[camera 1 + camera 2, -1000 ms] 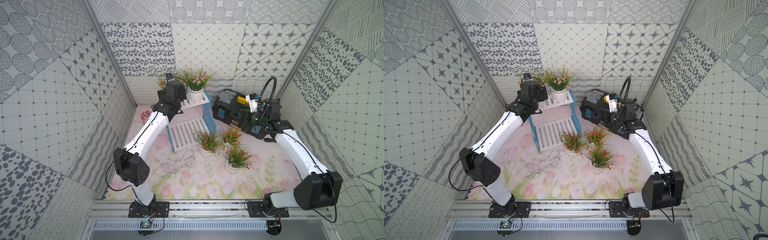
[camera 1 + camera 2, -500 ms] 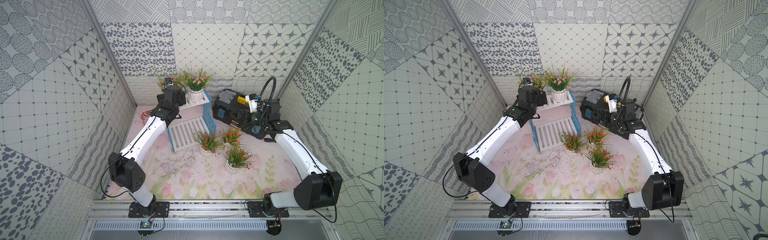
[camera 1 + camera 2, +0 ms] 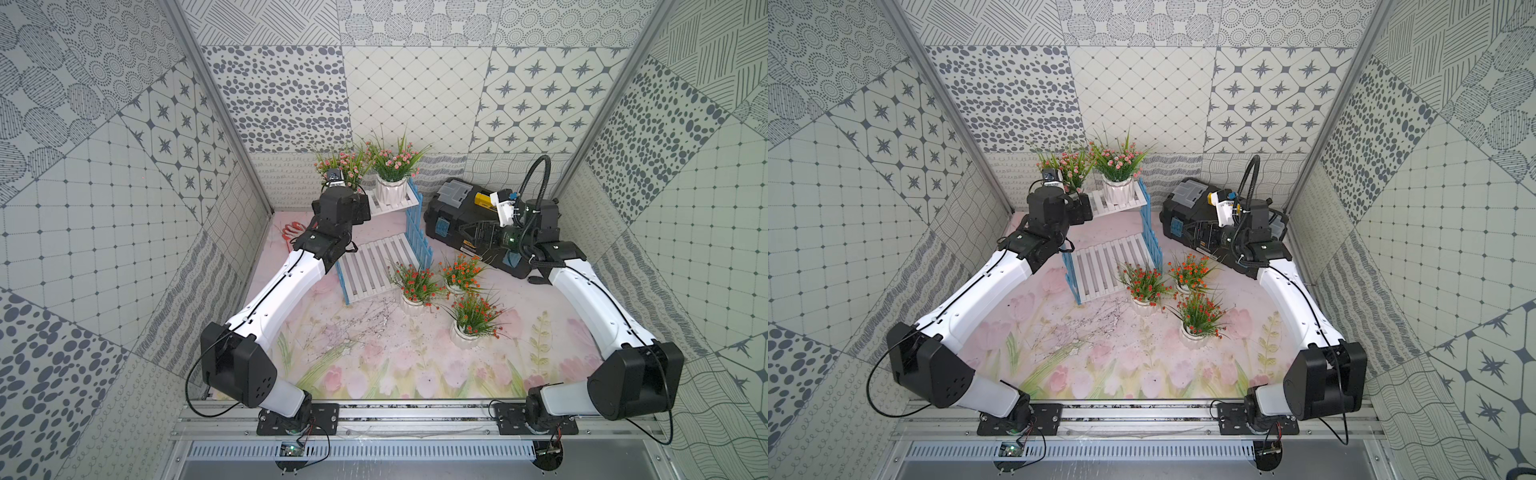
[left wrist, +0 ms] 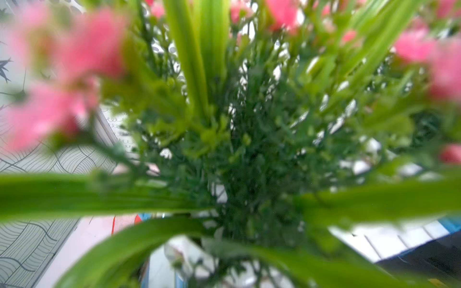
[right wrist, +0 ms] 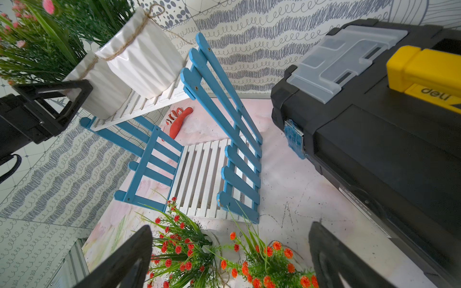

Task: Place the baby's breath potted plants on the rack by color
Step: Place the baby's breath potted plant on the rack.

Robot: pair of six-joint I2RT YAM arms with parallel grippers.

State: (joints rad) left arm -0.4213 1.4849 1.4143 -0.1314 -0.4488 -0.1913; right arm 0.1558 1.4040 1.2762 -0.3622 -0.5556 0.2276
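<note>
Left fingers, spread empty like the right fingers, backed off the pink plant.

left arm drew back from the rack, uncovering a pink plant.

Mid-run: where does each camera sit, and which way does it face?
Top views: high above the front, looking down and back at the rack; left arm and right arm whole.
Left wrist: on the left arm, buried in pink plant foliage; no end effector shows.
Right wrist: on the right arm, facing rack, toolbox, orange plants; right end effector tips show.
Top and right wrist share rack, toolbox.
</note>
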